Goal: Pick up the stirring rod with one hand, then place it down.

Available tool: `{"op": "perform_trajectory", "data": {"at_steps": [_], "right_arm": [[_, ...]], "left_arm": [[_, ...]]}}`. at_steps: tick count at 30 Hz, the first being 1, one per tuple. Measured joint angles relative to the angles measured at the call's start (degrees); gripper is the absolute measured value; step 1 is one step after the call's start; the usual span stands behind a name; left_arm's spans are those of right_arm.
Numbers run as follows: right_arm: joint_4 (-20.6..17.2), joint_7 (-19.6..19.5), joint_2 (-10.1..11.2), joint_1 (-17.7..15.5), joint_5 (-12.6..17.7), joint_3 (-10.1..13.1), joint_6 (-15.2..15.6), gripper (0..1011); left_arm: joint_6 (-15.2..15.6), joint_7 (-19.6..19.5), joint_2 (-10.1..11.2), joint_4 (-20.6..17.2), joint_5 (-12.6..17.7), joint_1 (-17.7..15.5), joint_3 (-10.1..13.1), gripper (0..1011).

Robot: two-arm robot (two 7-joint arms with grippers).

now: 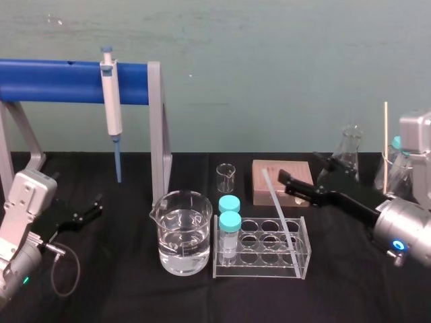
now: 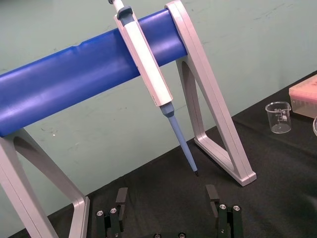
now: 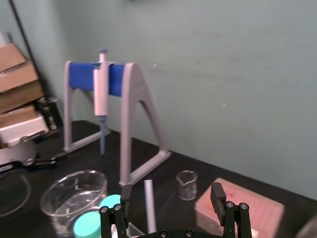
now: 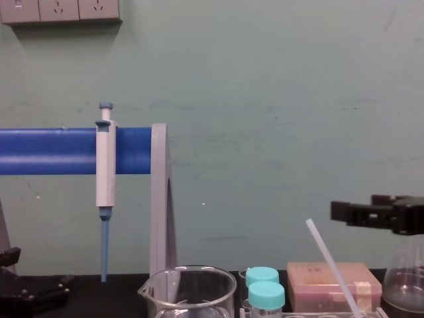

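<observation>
Black desk (image 1: 121, 296) against a green wall, pickup judged not yet begun: the long translucent white stirring rod (image 1: 279, 215) leans untouched in a clear plastic tube rack (image 1: 304, 235); the black right gripper (image 1: 297, 167) hovers spread near its upper end; the left gripper (image 1: 91, 207) sits parked, spread, at far left.

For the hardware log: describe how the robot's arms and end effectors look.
Both arms have light grey housings. The right arm shows a glowing blue ring; the left arm a green light and a looping grey cable. The left end effector and right end effector are black, with blocky angular fingers.
</observation>
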Motion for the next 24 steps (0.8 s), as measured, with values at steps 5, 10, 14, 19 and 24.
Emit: {"op": "perform_trajectory", "data": {"at_steps": [5,10,14,19,24], "right_arm": [[1.2,1.7,-0.2,3.0,-1.1,-2.6,3.8,1000],[2.4,2.6,-0.4,5.2,-2.3,-4.6,6.7,1000],[2.7,2.9,-0.3,6.3,-3.2,-6.1,8.9,1000],[2.7,2.7,0.2,6.7,-4.3,-7.2,11.3,1000],[2.3,2.3,0.4,6.4,-4.9,-7.3,12.1,1000]], "left_arm": [[0.0,0.0,0.0,0.0,0.0,0.0,0.0,1000],[0.0,0.0,0.0,0.0,0.0,0.0,0.0,1000],[0.0,0.0,0.0,0.0,0.0,0.0,0.0,1000],[0.0,0.0,0.0,0.0,0.0,0.0,0.0,1000],[0.0,0.0,0.0,0.0,0.0,0.0,0.0,1000]]}}
